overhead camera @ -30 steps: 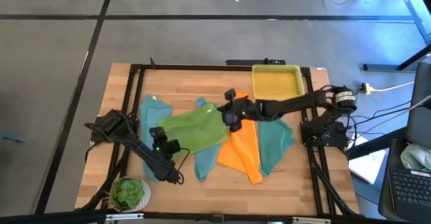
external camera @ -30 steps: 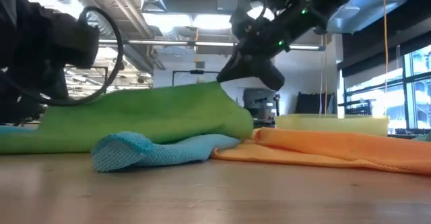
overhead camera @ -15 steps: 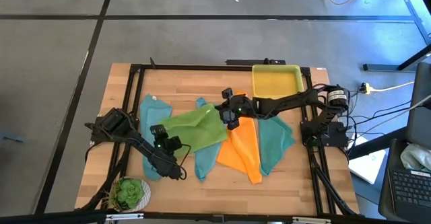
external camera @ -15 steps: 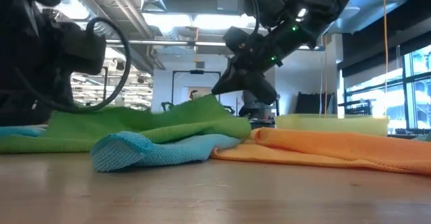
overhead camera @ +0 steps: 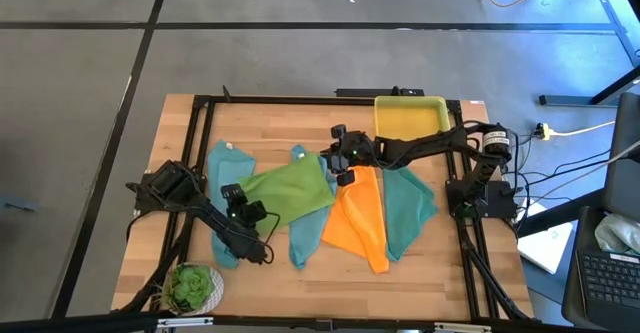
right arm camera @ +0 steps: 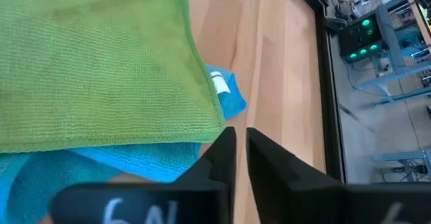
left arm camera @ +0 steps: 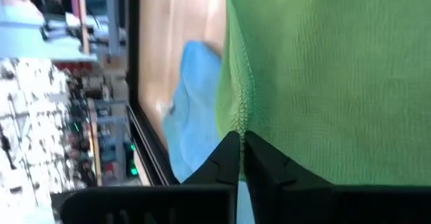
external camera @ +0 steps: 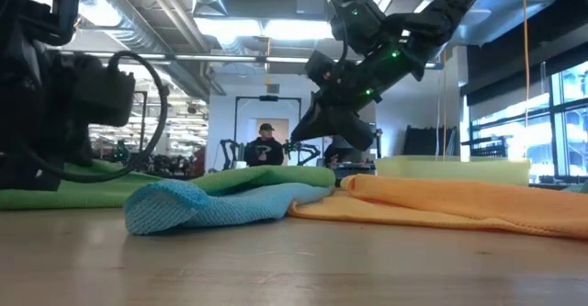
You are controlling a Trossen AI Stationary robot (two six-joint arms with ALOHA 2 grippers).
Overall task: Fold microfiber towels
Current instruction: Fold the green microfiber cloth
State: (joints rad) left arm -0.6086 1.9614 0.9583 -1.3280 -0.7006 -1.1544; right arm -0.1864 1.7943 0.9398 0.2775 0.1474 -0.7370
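The lime green towel (overhead camera: 290, 191) lies spread flat on the table, partly on a light blue towel (overhead camera: 305, 235). An orange towel (overhead camera: 362, 218) and a teal one (overhead camera: 410, 208) lie to its right, and another blue one (overhead camera: 222, 165) to its left. My left gripper (left arm camera: 241, 138) is at the green towel's far left corner and shut on it. My right gripper (right arm camera: 240, 133) hovers just past the far right corner (right arm camera: 219, 120), slightly open, with bare wood showing in its gap. My left gripper pinches the green towel's corner hem (left arm camera: 236, 126) between its two fingers. The fingers slant down toward it from the table's near left. The rest of the towel (left arm camera: 323, 69) lies flat and slack on the table.
A yellow tray (overhead camera: 410, 120) stands at the far right, and a potted plant (overhead camera: 192, 285) at the near left corner. A black frame (overhead camera: 200, 143) runs round the tabletop. A person (external camera: 266, 145) stands in the room beyond.
Both grippers have come down. The green towel, held up like a tent before, has sunk and now lies spread flat over the blue towel. My right gripper has moved a little toward the far edge and let go of the far corner, which now lies below its tips.
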